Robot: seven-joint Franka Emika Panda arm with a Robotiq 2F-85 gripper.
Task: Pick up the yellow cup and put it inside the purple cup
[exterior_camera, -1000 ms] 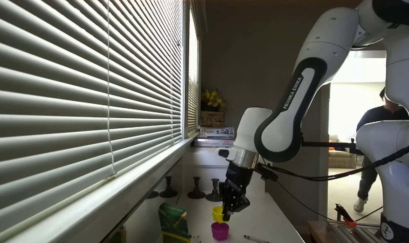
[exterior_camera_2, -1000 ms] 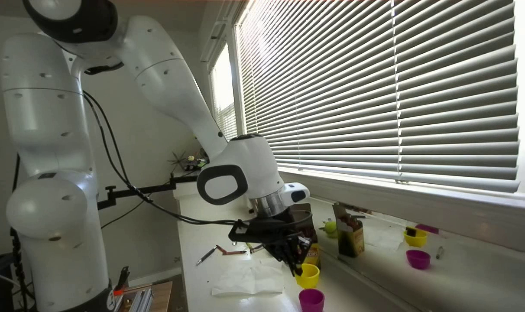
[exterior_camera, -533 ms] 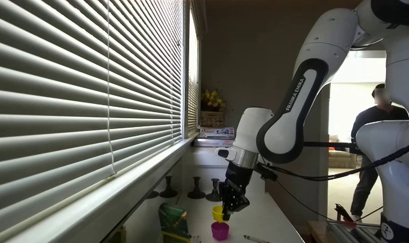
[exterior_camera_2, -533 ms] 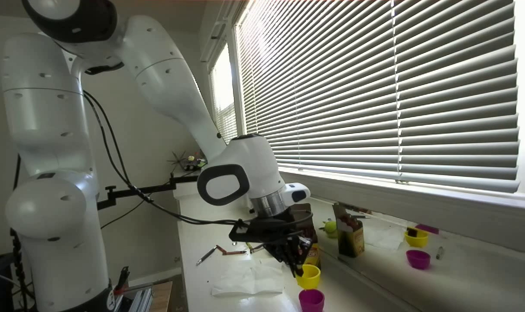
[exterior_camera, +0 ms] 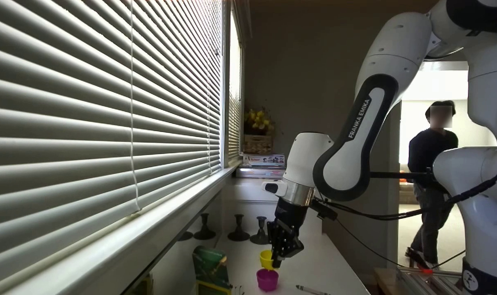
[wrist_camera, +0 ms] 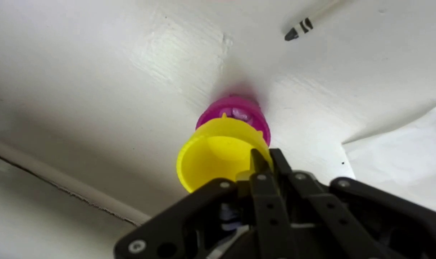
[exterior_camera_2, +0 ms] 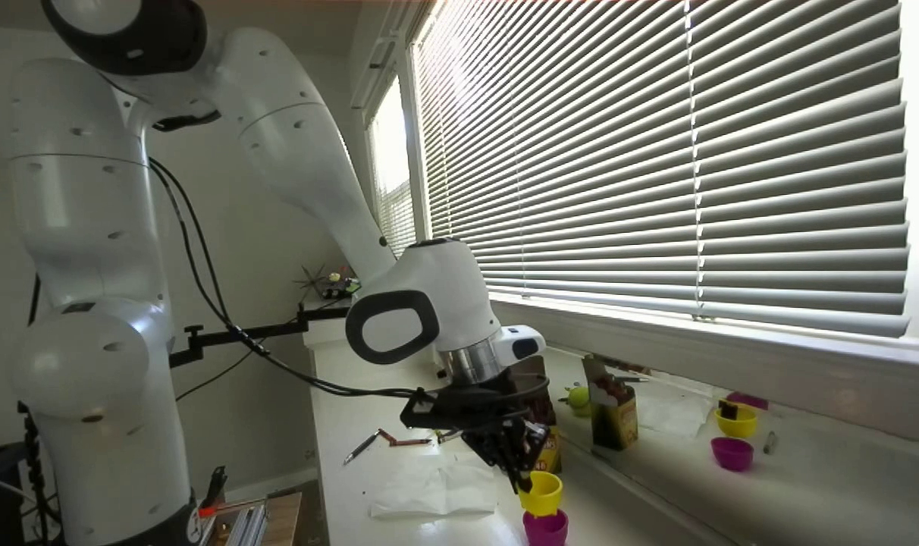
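Pinching side wall of small bright yellow plastic cup (wrist_camera: 218, 154) between black fingers (wrist_camera: 281, 162), gripping narrow, with one tip inside, one outside. Holding yellow cup mouth up, above small round magenta-purple plastic cup (exterior_camera: 267, 280). Covering part of purple cup's opening in wrist view; showing yellow base right at purple rim in both exterior views, not being able to tell touching from just apart. Seeing purple cup standing upright on white table (exterior_camera: 314, 262). Spotting white-wrapped, black-tipped crayon (wrist_camera: 306, 25) and creased white paper sheet (wrist_camera: 394, 154) lying on table. Noting green-and-yellow box (exterior_camera: 210, 266) near cups and dark candlesticks (exterior_camera: 238, 235) farther along table in an exterior view. Seeing dark-clothed person (exterior_camera: 431, 151) standing in background.
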